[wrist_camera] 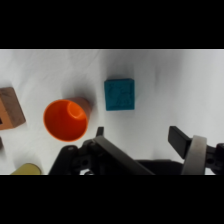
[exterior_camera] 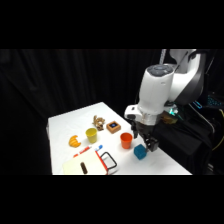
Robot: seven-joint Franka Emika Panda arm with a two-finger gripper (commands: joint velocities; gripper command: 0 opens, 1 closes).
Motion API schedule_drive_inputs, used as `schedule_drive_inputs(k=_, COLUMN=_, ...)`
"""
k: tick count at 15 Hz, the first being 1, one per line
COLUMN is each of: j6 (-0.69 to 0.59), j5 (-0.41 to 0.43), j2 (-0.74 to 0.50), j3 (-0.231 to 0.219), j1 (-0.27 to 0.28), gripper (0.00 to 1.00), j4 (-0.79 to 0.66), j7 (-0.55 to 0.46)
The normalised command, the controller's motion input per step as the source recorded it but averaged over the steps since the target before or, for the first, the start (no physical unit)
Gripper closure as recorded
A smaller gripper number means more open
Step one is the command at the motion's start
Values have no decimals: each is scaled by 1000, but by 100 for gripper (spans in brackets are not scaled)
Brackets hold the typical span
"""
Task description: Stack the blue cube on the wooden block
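Wrist view: my gripper point(wrist_camera: 137, 135) is spread wide, holding nothing
Blue cube point(wrist_camera: 119, 94): just beside the orange cup point(wrist_camera: 65, 119), untouched
Wooden block point(wrist_camera: 10, 108): beyond that cup
Handling: probably light, stiff; pinch opposite flat faces

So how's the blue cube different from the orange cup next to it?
The blue cube is a solid, square-faced block, while the orange cup is round, hollow and open at the top. The cube is blue-cyan and the cup is bright orange. The cube lies nearer the hand than the cup does. Both stand on the white table, apart, and look similar in size.
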Motion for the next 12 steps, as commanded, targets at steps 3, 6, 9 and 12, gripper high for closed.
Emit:
schedule_drive_inputs(k=3, j6=208, j5=-183, j2=-3, j3=-6, j1=69, gripper=0, j4=-114, j7=307)
schedule_drive_inputs(k=6, j6=229, j5=-153, j2=-8, j3=-7, j1=59, gripper=0, j4=-130, j7=269)
schedule_drive_inputs(k=9, j6=259, j5=-185, j2=25, j3=-33, j1=54, gripper=0, j4=-121, j7=257)
schedule_drive_inputs(k=12, j6=276, j5=-214, j2=65, j3=-77, j1=66, gripper=0, j4=-92, j7=233)
